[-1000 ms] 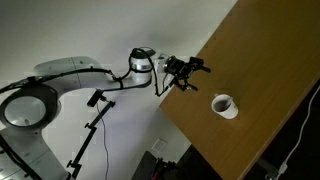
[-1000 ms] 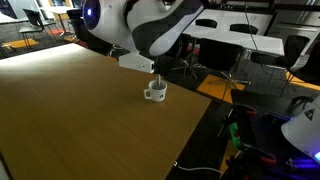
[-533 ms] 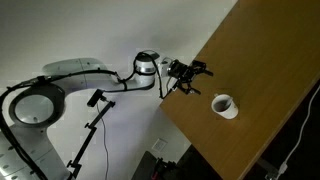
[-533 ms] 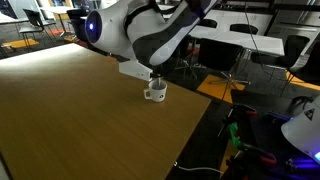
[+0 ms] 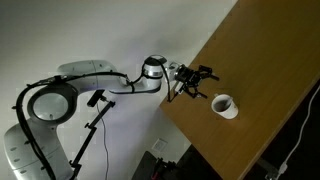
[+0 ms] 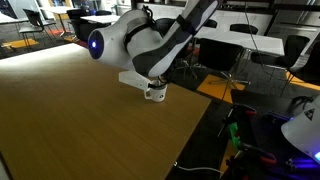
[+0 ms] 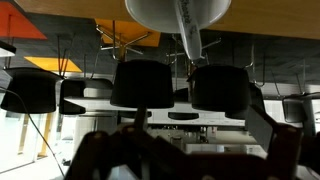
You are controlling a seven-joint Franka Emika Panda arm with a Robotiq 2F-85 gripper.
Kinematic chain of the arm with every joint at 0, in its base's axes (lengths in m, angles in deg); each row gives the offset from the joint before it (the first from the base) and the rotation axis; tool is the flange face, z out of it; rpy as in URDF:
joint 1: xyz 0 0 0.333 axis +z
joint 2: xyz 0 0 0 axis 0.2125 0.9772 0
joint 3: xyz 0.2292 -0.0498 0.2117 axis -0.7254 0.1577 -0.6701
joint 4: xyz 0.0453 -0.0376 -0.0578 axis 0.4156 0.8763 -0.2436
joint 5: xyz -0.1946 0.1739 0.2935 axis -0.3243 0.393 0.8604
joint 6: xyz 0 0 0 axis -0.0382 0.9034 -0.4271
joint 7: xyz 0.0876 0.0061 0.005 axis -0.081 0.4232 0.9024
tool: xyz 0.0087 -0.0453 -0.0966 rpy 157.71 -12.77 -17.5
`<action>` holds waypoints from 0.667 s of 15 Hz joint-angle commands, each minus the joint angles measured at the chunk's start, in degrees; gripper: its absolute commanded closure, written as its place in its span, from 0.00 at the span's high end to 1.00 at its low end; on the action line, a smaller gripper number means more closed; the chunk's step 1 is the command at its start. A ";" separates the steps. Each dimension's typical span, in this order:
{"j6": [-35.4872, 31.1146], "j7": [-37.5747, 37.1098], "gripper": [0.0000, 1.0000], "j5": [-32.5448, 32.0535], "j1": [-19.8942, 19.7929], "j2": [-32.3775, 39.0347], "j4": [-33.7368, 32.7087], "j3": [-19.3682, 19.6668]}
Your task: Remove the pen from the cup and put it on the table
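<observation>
The white cup [image 5: 224, 105] stands on the brown wooden table [image 5: 262, 70], near its edge. In an exterior view the cup [image 6: 154, 94] is partly hidden behind the arm. The wrist view is upside down: the cup [image 7: 176, 11] hangs at the top, and the pale pen [image 7: 188, 38] sticks out of it. The pen can be made out in one exterior view. My gripper [image 5: 194, 80] is open and empty, hovering at the table's edge a short way from the cup. Its dark fingers [image 7: 285, 150] stand wide apart at the bottom of the wrist view.
The table [image 6: 70, 115] ends just past the cup, with dark floor beyond. Black office chairs [image 7: 140, 83] and desks stand behind. A black stand [image 5: 96, 108] is beside the robot base, by a white wall.
The arm has come down, bringing the open gripper closer to the cup. The cup has not moved.
</observation>
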 commanded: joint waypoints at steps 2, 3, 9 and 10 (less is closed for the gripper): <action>-6.49 0.59 1.00 -2.45 -1.42 2.09 -0.86 -0.11; -7.68 0.42 1.00 -3.42 -1.43 2.44 -0.74 0.12; -10.21 1.71 1.00 -10.00 -1.71 3.40 0.40 0.40; -11.07 1.88 1.00 -11.71 -1.87 3.41 0.77 0.41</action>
